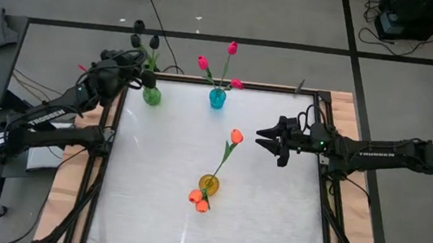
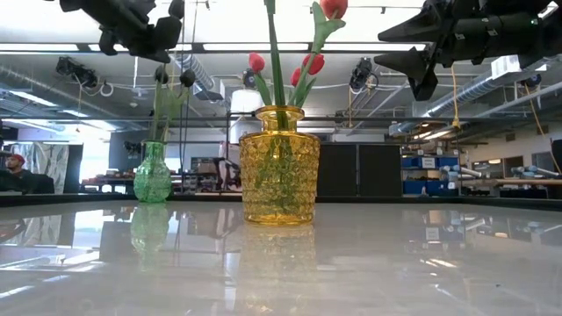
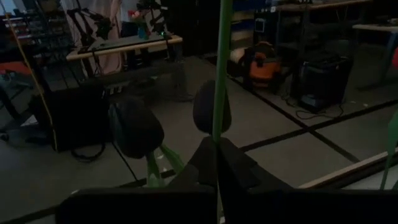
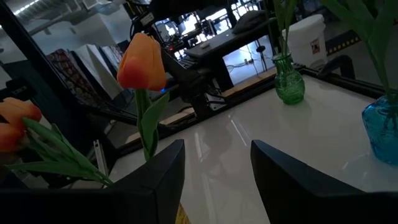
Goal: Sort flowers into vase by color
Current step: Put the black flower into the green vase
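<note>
The black-budded artificial tulips (image 1: 146, 38) on thin green stems stand in or above the small green glass vase (image 1: 151, 95) at the table's far left corner. One green stem (image 3: 220, 74) runs straight up out of the left gripper (image 1: 138, 61), whose fingers are pressed together on it just over that vase (two dark buds hang close behind in the left wrist view). Whether the stem's foot is already inside the neck cannot be told.

To finish this placement well, I judge the stem should be kept upright, lowered until it seats among the others, then let go without snagging the leaves.

The pink-red tulips (image 1: 219, 66) are in the blue glass vase (image 1: 217, 99) at the far edge's middle. The orange tulips (image 1: 218, 167) sit in the amber textured glass vase (image 2: 278, 165) near the centre of the white tabletop (image 1: 271, 218), one leaning long toward the right. The right gripper (image 1: 267, 139) hovers beside that orange bud, fingers spread and empty.
</note>
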Robot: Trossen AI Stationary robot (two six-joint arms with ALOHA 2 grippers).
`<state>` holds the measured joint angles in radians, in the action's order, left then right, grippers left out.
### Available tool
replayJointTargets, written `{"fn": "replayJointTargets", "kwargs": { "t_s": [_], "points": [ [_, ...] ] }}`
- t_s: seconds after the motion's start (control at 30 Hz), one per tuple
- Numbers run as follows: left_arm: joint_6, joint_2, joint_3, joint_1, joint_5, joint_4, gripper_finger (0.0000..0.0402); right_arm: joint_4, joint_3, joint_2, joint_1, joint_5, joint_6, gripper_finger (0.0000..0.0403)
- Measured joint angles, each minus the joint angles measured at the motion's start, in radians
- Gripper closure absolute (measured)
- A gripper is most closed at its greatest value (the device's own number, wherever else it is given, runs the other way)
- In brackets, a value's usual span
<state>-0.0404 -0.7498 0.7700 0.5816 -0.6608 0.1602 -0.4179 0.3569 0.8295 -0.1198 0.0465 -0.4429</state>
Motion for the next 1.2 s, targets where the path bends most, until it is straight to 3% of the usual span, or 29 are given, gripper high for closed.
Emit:
{"fn": "replayJointTargets", "kwargs": {
  "t_s": [0.43, 0.73, 1.2],
  "points": [
    [-0.017, -0.001, -0.024, 0.0, -0.023, 0.009, 0.0399, 0.0, 0.0, 0.0, 0.0, 0.0, 0.0, 0.021],
    [-0.019, -0.001, -0.096, 0.022, -0.022, -0.097, 0.0399, 0.0, 0.0, 0.0, 0.0, 0.0, 0.0, 0.021],
    [-0.106, -0.002, -0.127, 0.034, -0.015, -0.062, 0.0394, 0.0, 0.0, 0.0, 0.0, 0.0, 0.0, 0.021]
  ]
}}
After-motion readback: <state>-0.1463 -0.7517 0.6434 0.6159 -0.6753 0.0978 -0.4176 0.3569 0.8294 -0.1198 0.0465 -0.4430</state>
